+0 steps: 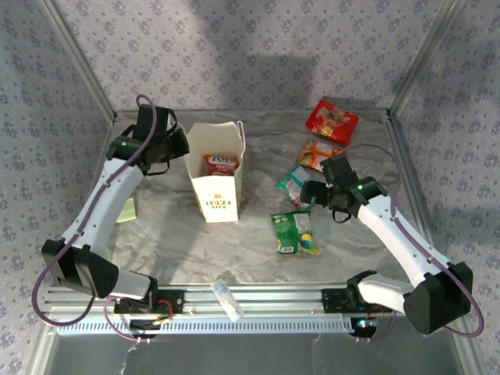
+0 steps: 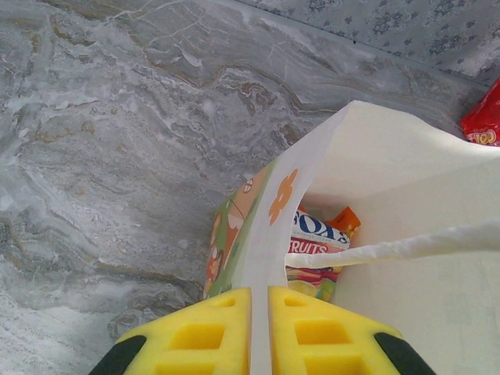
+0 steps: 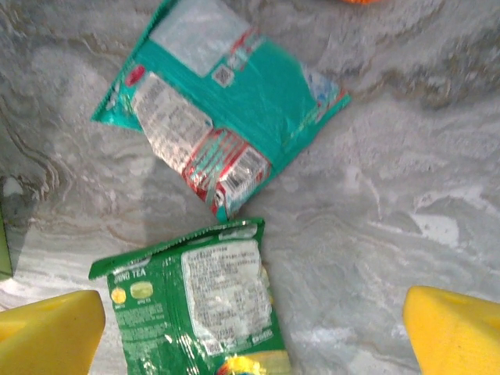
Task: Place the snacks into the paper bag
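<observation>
robot test booth: aluminium rails (image 1: 266, 298), patterned cloth walls (image 1: 258, 47), marble-print tabletop (image 1: 234, 250)

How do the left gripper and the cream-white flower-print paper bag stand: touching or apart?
Touching. The left wrist view shows the left gripper shut on the cream-white flower-print paper bag, its wall edge pinched between both yellow fingers.

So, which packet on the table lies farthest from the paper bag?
The red packet at the far right corner; the orange packet, teal packet and green packet lie closer to the paper bag.
</observation>
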You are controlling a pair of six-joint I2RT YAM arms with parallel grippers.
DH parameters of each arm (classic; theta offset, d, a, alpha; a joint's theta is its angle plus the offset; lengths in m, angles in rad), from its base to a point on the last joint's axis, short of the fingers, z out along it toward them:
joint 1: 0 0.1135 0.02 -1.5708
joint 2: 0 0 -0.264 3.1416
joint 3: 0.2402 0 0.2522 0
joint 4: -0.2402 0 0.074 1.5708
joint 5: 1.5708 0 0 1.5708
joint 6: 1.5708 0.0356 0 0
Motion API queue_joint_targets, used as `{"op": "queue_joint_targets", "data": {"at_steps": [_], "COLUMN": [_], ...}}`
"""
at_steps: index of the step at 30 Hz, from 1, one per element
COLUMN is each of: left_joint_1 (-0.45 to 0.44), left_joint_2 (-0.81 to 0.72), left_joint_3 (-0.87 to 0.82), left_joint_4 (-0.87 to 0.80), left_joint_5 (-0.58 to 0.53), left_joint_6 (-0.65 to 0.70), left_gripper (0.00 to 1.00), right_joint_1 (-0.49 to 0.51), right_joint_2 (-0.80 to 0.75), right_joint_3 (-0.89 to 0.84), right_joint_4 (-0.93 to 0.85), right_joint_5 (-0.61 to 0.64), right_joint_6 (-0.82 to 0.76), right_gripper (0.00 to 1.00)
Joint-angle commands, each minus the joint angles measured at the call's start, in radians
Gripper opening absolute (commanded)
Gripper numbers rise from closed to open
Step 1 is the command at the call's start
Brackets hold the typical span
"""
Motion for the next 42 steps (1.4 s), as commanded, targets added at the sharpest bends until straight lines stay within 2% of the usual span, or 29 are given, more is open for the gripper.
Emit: {"op": "queue_joint_targets", "data": {"at_steps": [1,6,12,18,25,34,42], "left_joint_1": [-0.017,-0.028,-0.031,-0.032,-0.032,-0.034,-0.034], "left_joint_2": [-0.001,-0.006,-0.006,0.005,0.010,0.030,0.036], "left_joint_3": [0.022,0.021,0.013,0.010,0.008,0.028,0.039], "left_joint_4": [-0.042,-0.043,-0.041,-0.039,-0.037,-0.047,-0.049], "left_joint_5": [-0.025,-0.030,-0.038,-0.038,-0.035,-0.016,-0.021], "left_joint_6": [-0.003,-0.004,-0.005,-0.005,0.001,0.016,0.019], "left_gripper": [0.14,0.14,0.15,0.15,0.15,0.16,0.15], "right_joint_1": [-0.009,-0.018,-0.018,-0.015,-0.010,0.021,0.055], "right_joint_2": [-0.011,0.002,-0.053,-0.028,-0.005,0.037,0.079], "right_joint_3": [-0.061,-0.153,-0.225,-0.278,-0.315,-0.363,-0.349], "right_joint_4": [-0.054,0.004,0.059,0.112,0.156,0.262,0.268], "right_joint_5": [-0.127,-0.245,-0.298,-0.363,-0.337,-0.406,-0.397], "right_joint_6": [0.037,0.049,0.014,-0.013,-0.048,-0.066,-0.078], "right_gripper": [1.00,1.00,1.00,1.00,1.00,1.00,1.00]}}
